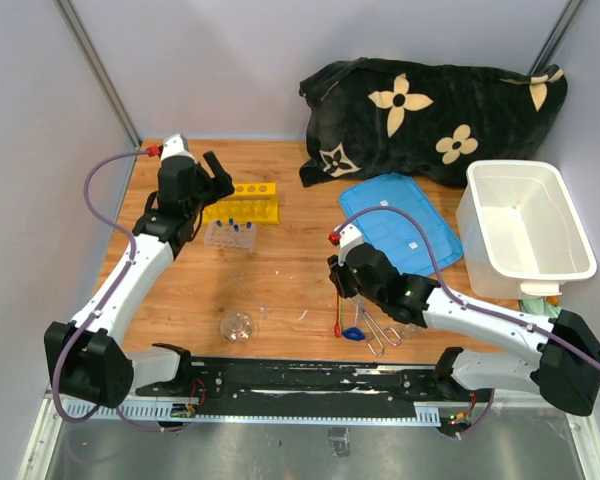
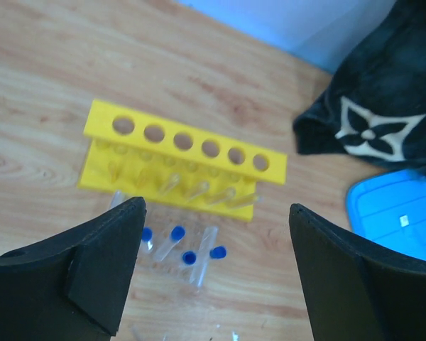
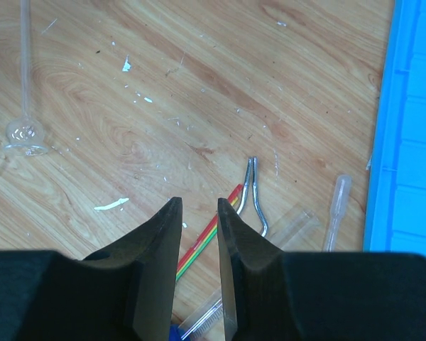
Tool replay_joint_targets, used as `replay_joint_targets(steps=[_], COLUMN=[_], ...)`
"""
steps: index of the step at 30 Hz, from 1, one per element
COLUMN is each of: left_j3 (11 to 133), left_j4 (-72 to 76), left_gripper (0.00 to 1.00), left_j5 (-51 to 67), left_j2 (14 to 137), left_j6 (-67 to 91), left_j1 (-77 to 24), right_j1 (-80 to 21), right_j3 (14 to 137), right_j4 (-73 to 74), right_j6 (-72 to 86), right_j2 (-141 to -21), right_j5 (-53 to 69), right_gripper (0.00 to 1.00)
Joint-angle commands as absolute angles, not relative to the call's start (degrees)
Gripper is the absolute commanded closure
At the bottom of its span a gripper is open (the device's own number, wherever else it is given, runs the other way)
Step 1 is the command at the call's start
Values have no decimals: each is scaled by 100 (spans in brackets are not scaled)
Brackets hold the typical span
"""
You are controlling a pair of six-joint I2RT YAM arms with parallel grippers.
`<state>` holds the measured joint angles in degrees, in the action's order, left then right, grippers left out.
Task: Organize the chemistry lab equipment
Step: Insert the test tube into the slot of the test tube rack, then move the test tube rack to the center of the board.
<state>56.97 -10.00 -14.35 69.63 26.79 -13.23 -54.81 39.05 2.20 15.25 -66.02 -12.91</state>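
The yellow holed rack (image 2: 184,160) lies on the wooden table, and several blue-capped test tubes (image 2: 177,245) stand in a clear rack in front of it. My left gripper (image 2: 216,209) hovers near them, open wide, with nothing between its fingers. In the top view it (image 1: 223,185) is at the rack's back left corner. My right gripper (image 3: 199,202) hangs low over the table with a narrow empty gap between its fingers. Beneath it lie a red-striped spatula handle (image 3: 213,238), the metal tongs (image 3: 254,192) and a clear pipette (image 3: 336,202). A small glass flask (image 1: 238,326) stands near the front.
A blue lid (image 1: 400,222) lies flat right of centre, beside the white tub (image 1: 525,228) at the right edge. The black flowered cloth (image 1: 430,115) is heaped at the back. A long-stemmed glass funnel (image 3: 25,128) lies left of my right gripper.
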Motion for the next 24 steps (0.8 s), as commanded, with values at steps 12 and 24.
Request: replay_joint_targets(steps=[12,24], left_j3=[8011,8320], left_j4=[-1957,-659], left_gripper=[23,37], left_j5=[-365,1905], left_j2=[8706,9592], left_j6=[2573,3388], left_j1=[-958,-1165], right_j1=[-5049,-4116], right_j3=[4892,6995], right_j4=[961,1723], right_j6=[1184,1160], right_j2=[-6337,-8036], right_j5=[-1659,-1373], right_gripper=[73,99])
